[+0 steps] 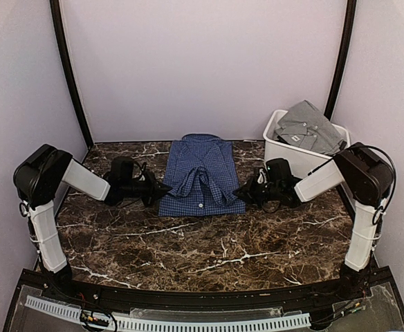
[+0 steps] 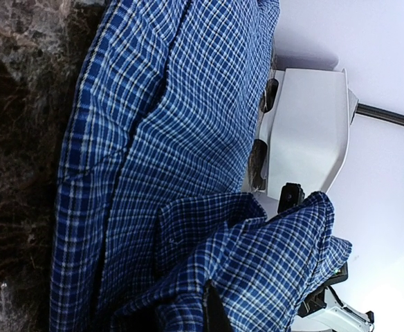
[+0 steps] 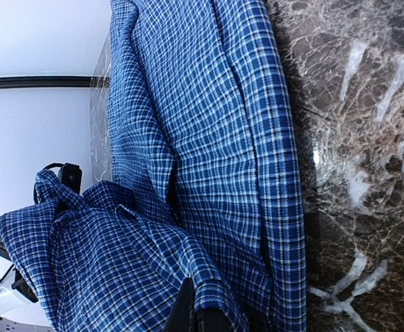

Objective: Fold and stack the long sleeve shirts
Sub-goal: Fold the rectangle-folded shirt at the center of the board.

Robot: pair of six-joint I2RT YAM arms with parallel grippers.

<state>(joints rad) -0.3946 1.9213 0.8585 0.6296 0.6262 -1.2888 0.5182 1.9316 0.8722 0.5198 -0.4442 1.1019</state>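
Note:
The navy-blue checked long sleeve shirt [image 1: 200, 173] lies flat in the middle of the marble table, collar toward the back wall. My left gripper [image 1: 166, 187] is shut on its near left edge and my right gripper [image 1: 238, 191] is shut on its near right edge. Between them the cloth over the middle of the shirt is raised and bunched. In the left wrist view, checked cloth [image 2: 271, 270] drapes over my left gripper [image 2: 216, 315]. In the right wrist view, the cloth [image 3: 112, 263] folds over my right gripper [image 3: 195, 315]. The grey long sleeve shirt [image 1: 309, 128] lies crumpled in the white bin.
The white plastic bin [image 1: 288, 153] stands at the back right, just behind my right arm, and shows in the left wrist view as well [image 2: 306, 124]. Pale walls close in the table on three sides. Dark marble tabletop [image 1: 209, 249] stretches in front of the shirt.

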